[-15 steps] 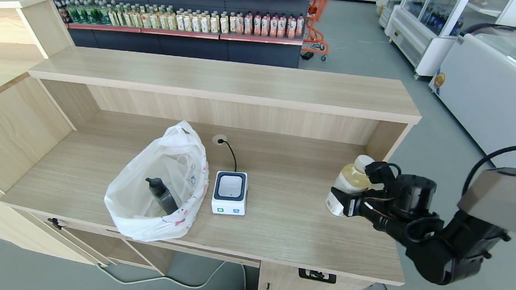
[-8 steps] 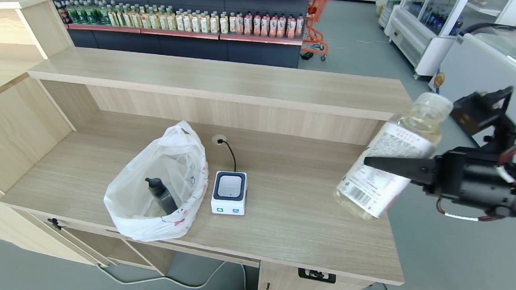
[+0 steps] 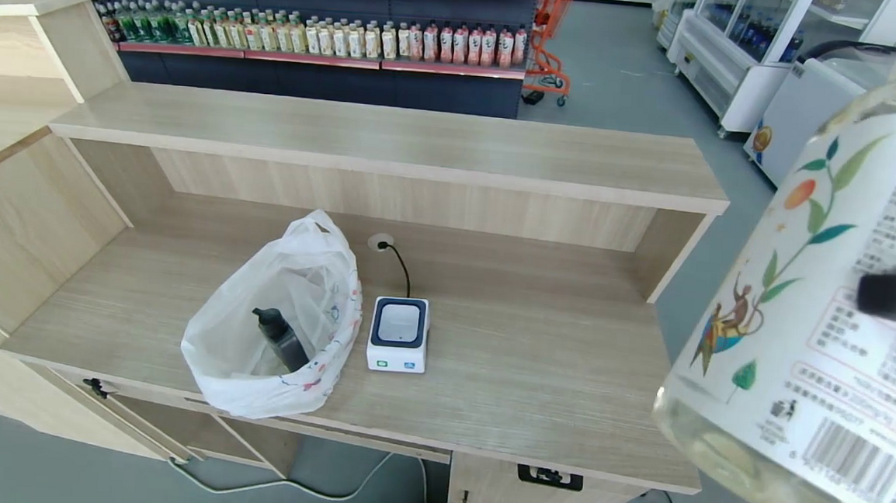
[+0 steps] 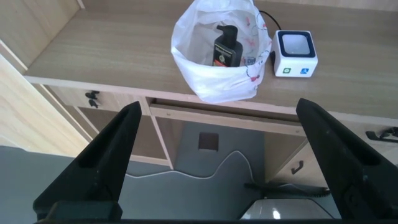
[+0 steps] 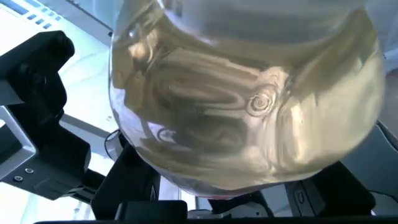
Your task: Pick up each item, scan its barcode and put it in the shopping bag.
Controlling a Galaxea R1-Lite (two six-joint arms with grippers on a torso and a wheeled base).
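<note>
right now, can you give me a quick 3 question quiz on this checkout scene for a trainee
1. True or false: the shopping bag already holds a dark pump bottle.
2. Where does the scanner stand? A) inside the bag. B) on the counter, beside the bag on the robot's right of it. C) on the upper ledge.
3. Short answer: is the drink bottle resting on the counter or lifted off it?

Key: 1 true. 2 B. 3 lifted, held up close to the head camera with its barcode showing.
</note>
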